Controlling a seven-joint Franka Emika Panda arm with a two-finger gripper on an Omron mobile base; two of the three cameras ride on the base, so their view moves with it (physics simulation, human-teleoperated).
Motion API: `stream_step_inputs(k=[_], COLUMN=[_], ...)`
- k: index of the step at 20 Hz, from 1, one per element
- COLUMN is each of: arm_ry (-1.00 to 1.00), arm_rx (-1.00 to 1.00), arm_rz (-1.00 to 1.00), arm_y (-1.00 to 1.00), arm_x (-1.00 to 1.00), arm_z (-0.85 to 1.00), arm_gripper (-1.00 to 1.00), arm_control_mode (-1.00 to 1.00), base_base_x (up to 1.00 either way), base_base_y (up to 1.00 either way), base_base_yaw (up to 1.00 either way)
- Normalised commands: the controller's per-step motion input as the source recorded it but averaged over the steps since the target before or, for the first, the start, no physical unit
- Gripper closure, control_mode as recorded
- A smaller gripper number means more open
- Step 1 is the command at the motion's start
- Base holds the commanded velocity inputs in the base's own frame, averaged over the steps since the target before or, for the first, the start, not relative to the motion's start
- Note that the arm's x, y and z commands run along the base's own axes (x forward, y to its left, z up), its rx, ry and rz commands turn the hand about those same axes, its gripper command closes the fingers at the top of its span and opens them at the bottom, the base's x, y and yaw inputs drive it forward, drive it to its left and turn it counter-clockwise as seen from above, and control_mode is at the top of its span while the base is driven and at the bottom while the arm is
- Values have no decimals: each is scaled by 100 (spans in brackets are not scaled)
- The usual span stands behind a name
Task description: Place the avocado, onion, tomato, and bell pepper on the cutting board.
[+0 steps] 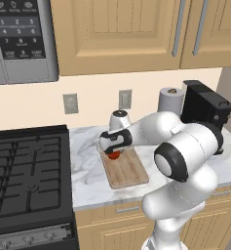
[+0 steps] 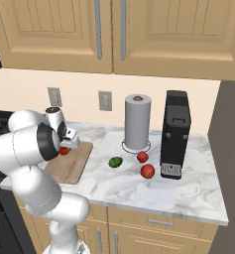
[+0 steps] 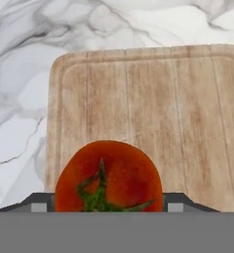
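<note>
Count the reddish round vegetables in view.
3: a tomato in the end effector over the cutting board, two more by the coffee machine. Others may be hidden.

Tomato over cutting board — seemingly gripped

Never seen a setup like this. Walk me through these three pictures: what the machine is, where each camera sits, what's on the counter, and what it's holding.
It is a white robot arm on a mobile base, in a rendered kitchen. Two cameras ride behind the arm, to its left and right; the third sits on the hand and looks down along the fingers. On the marble counter lie a wooden cutting board, a green avocado, two reddish vegetables, a paper towel roll and a black coffee machine. The gripper holds a tomato between its fingertips, above the board.
</note>
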Motion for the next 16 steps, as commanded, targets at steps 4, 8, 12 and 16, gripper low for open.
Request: stream_step_inputs(k=[4,8,12,16], arm_ry=[4,2,1,0], arm_rx=[0,0,0,0], arm_rz=[0,0,0,0], arm_y=[5,3,1,0], arm_x=[3,0,0,-3], arm_z=[-34,-31,-20,-2], arm_gripper=[100,100,-100,-100], arm_control_mode=[-100,-100,-100,-100], base_base_x=[0,0,0,0], base_base_y=[0,0,0,0], base_base_yaw=[0,0,0,0])
